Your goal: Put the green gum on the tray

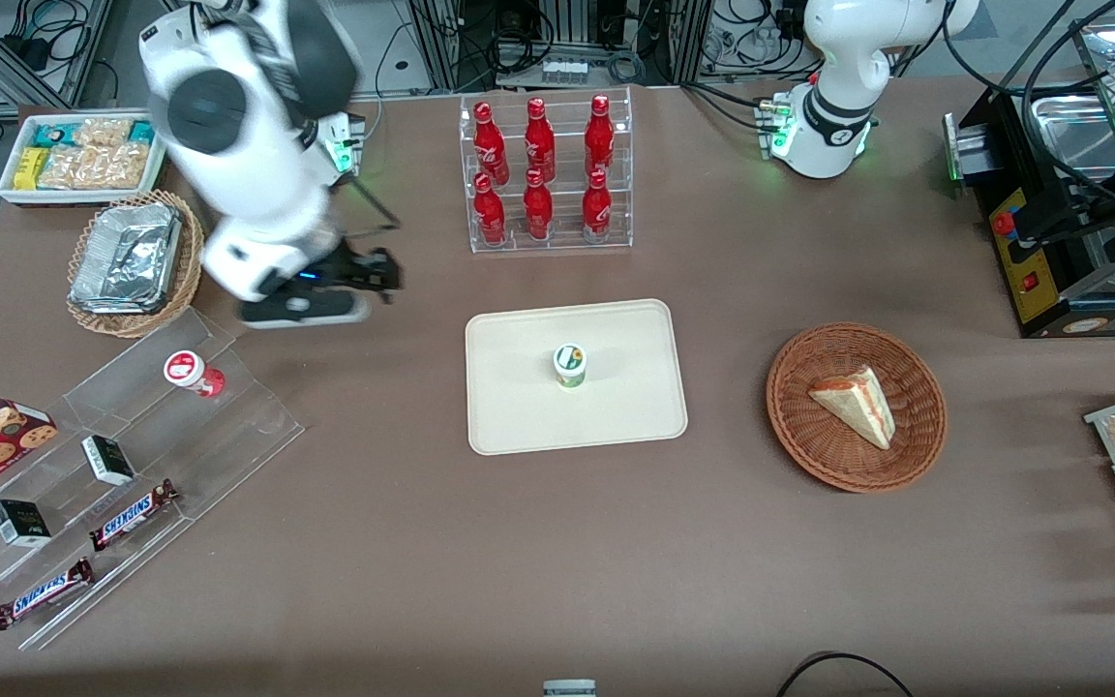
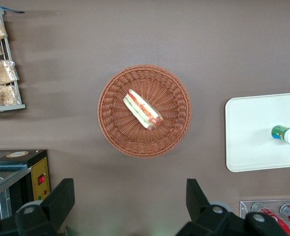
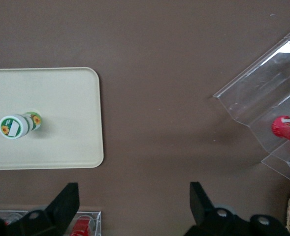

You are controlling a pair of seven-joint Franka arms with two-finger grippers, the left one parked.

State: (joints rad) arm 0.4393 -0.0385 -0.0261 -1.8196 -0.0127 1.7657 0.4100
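Green gum (image 1: 569, 365) upright on tray (image 1: 519, 416), brown table (image 1: 519, 561), gripper (image 3: 132, 201) spread above.

Even, bright overhead light; soft shadows on the brown table (image 1: 538, 542). The right arm and its gripper (image 1: 364, 276) are motion-blurred, while glare streaks the clear stand (image 3: 263, 98).

Matt cream tray (image 1: 519, 416), glossy plastic green gum (image 1: 570, 366), matt black gripper (image 3: 135, 201) above brown table (image 1: 519, 542).
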